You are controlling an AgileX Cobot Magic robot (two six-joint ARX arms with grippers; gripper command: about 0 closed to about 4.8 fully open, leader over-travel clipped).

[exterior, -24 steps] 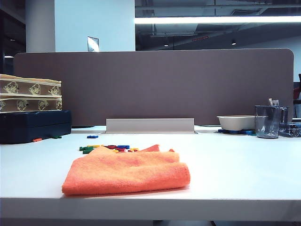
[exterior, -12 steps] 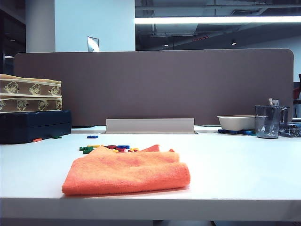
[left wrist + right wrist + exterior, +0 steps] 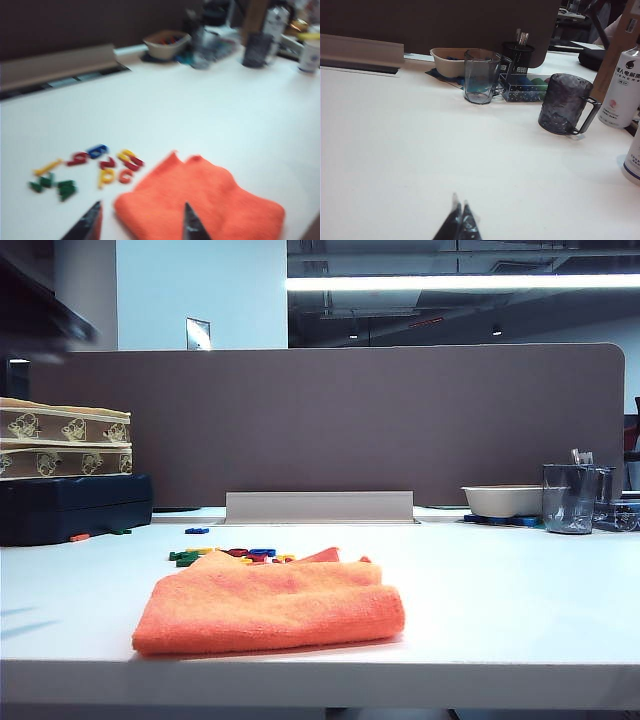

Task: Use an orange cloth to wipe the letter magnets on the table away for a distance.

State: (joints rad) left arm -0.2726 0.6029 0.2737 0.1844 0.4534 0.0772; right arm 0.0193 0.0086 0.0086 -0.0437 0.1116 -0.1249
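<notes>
The folded orange cloth (image 3: 268,605) lies near the front edge of the white table (image 3: 500,580). Just behind its left part sits the cluster of letter magnets (image 3: 230,556) in red, blue, green and yellow. In the left wrist view my left gripper (image 3: 141,210) hovers open above the near edge of the cloth (image 3: 210,200), holding nothing, with the magnets (image 3: 100,167) beyond it. In the exterior view the left arm (image 3: 45,315) is only a dark blur at the upper left. My right gripper (image 3: 460,204) is shut and empty over bare table, far from the cloth.
A grey-brown divider (image 3: 330,420) closes the back. Patterned boxes (image 3: 65,440) on a dark case (image 3: 75,508) stand at the left. At the right are a bowl (image 3: 500,500), a glass cup (image 3: 481,76), a dark mug (image 3: 564,104) and a white bottle (image 3: 622,90).
A dark blur of the left arm has come into the upper left of the exterior view, and faint shadows now fall on the table's left. Cloth and magnets have not moved.
</notes>
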